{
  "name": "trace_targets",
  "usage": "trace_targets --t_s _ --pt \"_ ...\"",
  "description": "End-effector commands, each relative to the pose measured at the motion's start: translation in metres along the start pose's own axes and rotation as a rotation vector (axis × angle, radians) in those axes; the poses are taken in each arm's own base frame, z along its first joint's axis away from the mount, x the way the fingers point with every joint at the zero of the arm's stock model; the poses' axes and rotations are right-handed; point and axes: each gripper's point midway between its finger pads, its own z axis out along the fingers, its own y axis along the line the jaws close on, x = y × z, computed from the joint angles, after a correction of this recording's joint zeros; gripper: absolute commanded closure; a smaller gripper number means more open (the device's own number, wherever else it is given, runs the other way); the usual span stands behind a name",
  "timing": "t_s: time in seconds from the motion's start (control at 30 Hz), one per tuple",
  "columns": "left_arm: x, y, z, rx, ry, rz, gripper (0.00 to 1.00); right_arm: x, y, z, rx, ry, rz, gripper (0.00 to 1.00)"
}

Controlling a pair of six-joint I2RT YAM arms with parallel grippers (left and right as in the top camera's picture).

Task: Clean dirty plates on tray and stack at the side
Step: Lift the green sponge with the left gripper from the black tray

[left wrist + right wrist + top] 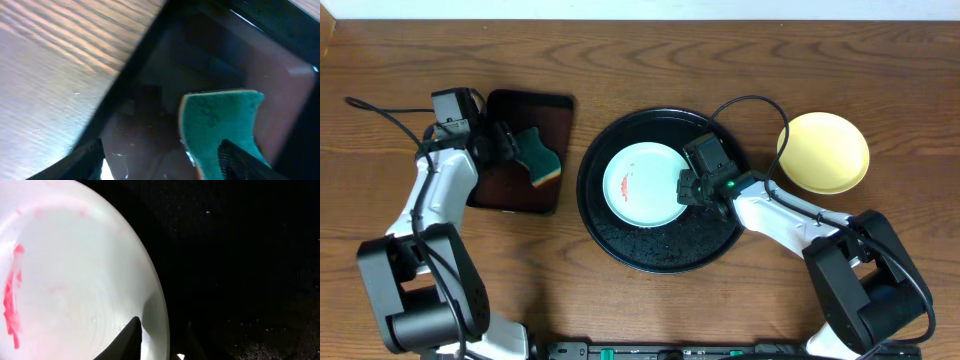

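A pale bluish-white round plate [642, 185] with a red smear lies unwashed in the big round black tray [620, 242]. The right fingers [131, 340] sit on both sides of its rim (pinching or not, cannot tell). The left fingers [240, 162] are apart beside the teal sponge [540, 158]. A yellow round plate [823, 152] sits off to the side; no stack yet.

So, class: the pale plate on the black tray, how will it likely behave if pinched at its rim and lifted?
Probably rigid: the plate keeps a crisp round rim. Likely slippery, since its surface is glossy with a red smear and the tray looks wet. Held by one edge, it may tilt.
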Motion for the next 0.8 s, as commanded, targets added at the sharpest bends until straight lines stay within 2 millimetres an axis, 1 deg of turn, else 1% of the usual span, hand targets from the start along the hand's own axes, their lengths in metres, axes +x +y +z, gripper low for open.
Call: trace_targets --t_s 0.0,0.13,0.23,0.33,0.43,0.57,0.63,0.77 --pt "0.006 -0.013 0.008 0.053 0.032 0.026 0.27 -0.003 -0.01 0.004 0.041 -0.011 -0.002 0.73" --pt "0.008 -0.027 0.01 0.07 0.028 0.036 0.26 -0.003 -0.01 0.004 0.041 -0.011 -0.002 0.72" --pt "0.003 -0.046 0.01 0.101 -0.007 0.07 0.27 -0.003 -0.01 0.004 0.041 -0.011 -0.002 0.72" --pt "0.0 -0.057 0.011 0.107 -0.033 0.093 0.27 -0.003 -0.01 0.004 0.041 -0.011 -0.002 0.71" --pt "0.0 -0.05 0.017 0.053 -0.041 0.067 0.28 -0.003 -0.01 0.004 0.042 -0.01 -0.002 0.72" --pt "0.013 -0.045 0.032 0.03 0.012 0.005 0.28 -0.003 -0.011 0.004 0.043 -0.009 -0.002 0.72" --pt "0.02 -0.046 0.038 0.025 0.036 -0.021 0.28 -0.003 -0.01 0.004 0.042 -0.01 -0.002 0.71" --pt "0.025 -0.054 0.042 0.043 0.051 -0.056 0.28 -0.003 -0.01 0.004 0.042 -0.011 -0.002 0.71"
